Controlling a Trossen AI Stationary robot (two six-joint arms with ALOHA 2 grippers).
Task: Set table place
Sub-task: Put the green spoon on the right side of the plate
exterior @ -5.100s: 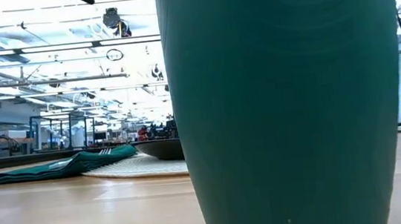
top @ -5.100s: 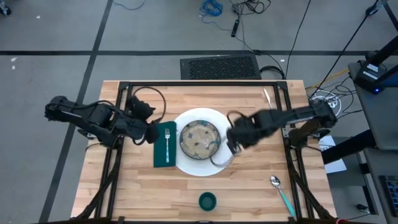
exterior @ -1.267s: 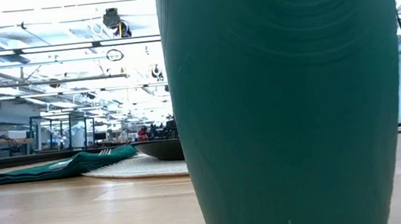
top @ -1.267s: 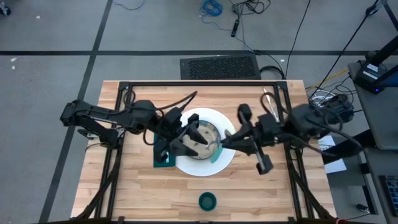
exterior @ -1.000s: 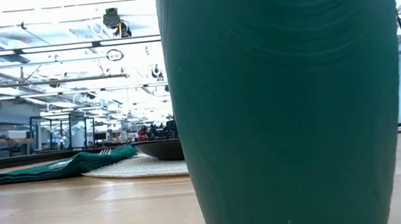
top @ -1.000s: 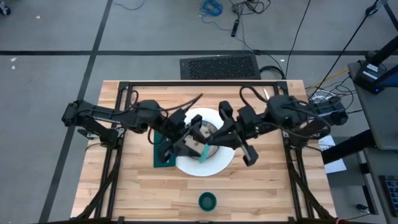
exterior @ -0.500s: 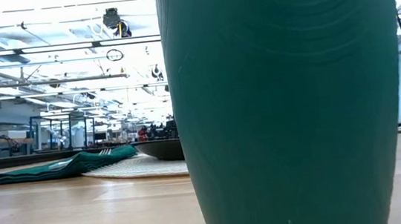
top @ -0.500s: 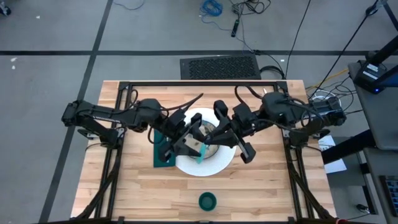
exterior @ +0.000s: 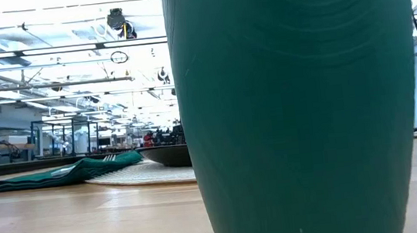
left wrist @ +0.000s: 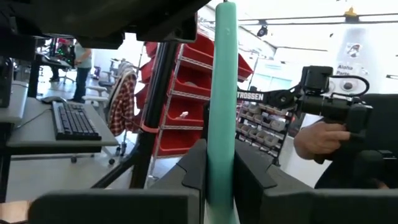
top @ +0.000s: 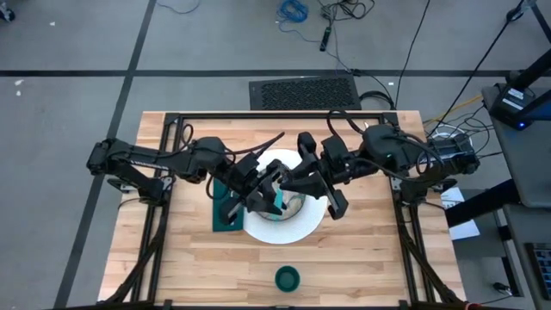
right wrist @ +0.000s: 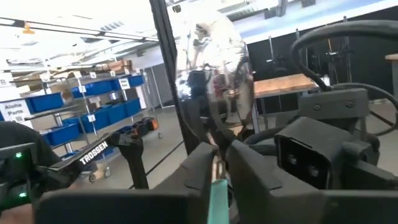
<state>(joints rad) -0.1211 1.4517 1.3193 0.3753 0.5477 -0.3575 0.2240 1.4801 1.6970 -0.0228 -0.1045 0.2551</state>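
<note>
Low view: the cup (exterior: 296, 99) fills the frame, its rim and base cut off, hiding most of the plate (exterior: 148, 173) and bowl (exterior: 167, 155). High view: both grippers cover the bowl (top: 293, 205) and part of the plate (top: 284, 231). Left wrist view: the spoon (left wrist: 222, 106) handle's lower end is out of view. The knife cannot be made out.

1. We see the light wooden counter (top: 344, 258) with its black frame along the edges.
2. The round white plate (top: 297, 226) lies mid-counter; the bowl (exterior: 168, 156) sits on it.
3. The dark green napkin (top: 225, 218) lies just left of the plate, a fork (exterior: 110, 158) on it.
4. The teal-handled spoon (left wrist: 222, 99) is held above the plate.
5. The small green cup (top: 287, 278) stands upright near the front edge.
</note>
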